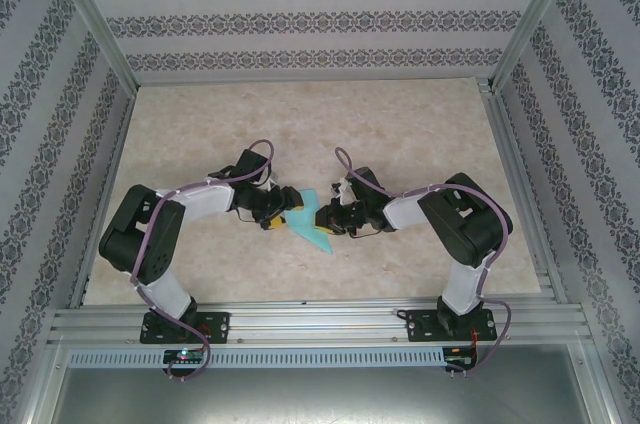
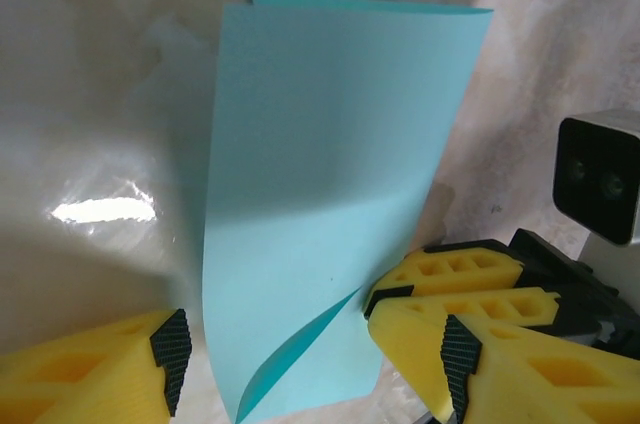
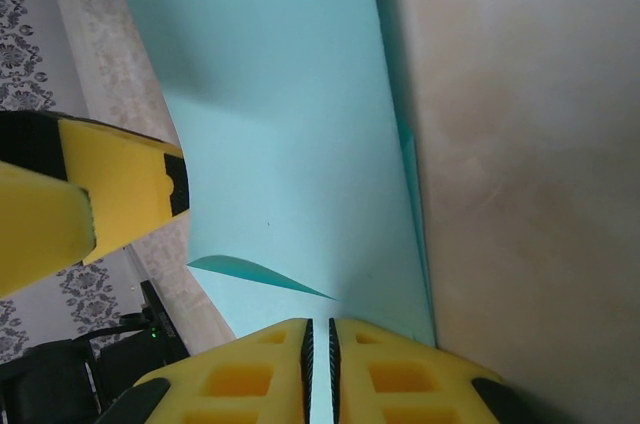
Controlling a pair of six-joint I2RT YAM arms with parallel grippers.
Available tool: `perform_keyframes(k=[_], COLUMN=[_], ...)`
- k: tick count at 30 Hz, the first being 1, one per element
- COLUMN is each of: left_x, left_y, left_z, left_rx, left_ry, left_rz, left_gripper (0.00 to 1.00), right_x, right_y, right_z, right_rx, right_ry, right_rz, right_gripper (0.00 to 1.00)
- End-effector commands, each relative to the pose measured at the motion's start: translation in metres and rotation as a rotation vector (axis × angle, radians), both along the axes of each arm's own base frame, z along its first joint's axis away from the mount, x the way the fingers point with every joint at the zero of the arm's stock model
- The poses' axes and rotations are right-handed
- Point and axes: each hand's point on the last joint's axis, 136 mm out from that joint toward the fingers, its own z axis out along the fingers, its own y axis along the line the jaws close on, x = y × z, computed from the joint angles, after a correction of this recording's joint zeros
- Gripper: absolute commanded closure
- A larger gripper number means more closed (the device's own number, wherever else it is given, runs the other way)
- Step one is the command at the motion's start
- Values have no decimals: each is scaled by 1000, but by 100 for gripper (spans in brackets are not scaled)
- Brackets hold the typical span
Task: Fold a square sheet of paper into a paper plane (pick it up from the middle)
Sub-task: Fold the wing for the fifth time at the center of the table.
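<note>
The turquoise sheet of paper (image 1: 310,232) is folded lengthwise into a long panel and held off the table between the two arms. In the left wrist view the paper (image 2: 320,194) has a pointed flap at its far end and a loose layer curling up near the bottom. My right gripper (image 3: 320,344) is shut on the paper's near edge (image 3: 290,144), its pads pinching the sheet. My left gripper (image 2: 315,364) is open, its fingers (image 2: 90,374) standing wide on either side of the paper without touching it. From above, the left gripper (image 1: 272,212) faces the right gripper (image 1: 328,216).
The beige marbled table (image 1: 300,124) stretches behind the grippers. Patterned walls (image 1: 300,14) and an aluminium frame (image 1: 320,324) enclose it. In the left wrist view the right arm's camera housing (image 2: 598,174) sits close on the right.
</note>
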Motion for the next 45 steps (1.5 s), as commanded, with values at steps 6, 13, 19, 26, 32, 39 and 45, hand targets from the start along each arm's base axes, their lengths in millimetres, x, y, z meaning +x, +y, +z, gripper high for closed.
perform_keyframes(k=[6,13,19,26,32,39,45], left_x=[12,16,20,23,22,24,27], left_y=[-15,-19,-24,-27,-25,-16,-17], left_z=[11,13,16,16,15,28,36], left_rx=[-57,-82,-126,-139,-122,-63,-65], left_ry=[-37,-51,-63,-62,-53,-73,-76], left_rz=[-3,-3,3,3,14,36,34], left_gripper=[33,35,44,60,82,100,100], right_x=[-10,-8,-4,2,9,20,19], right_y=[-26,-25,-18,-16,-9,-20,-48], right_z=[-53,-50,-46,-42,-21,34,64], right_rx=[-171,-160,-108,-81,-32,-49,-298], right_ry=[68,59,61,67,36,-148,-495], right_rz=[-72,-77,-83,-98,-95,-116,-90], right_gripper=[83,83,83,82,79,67,64])
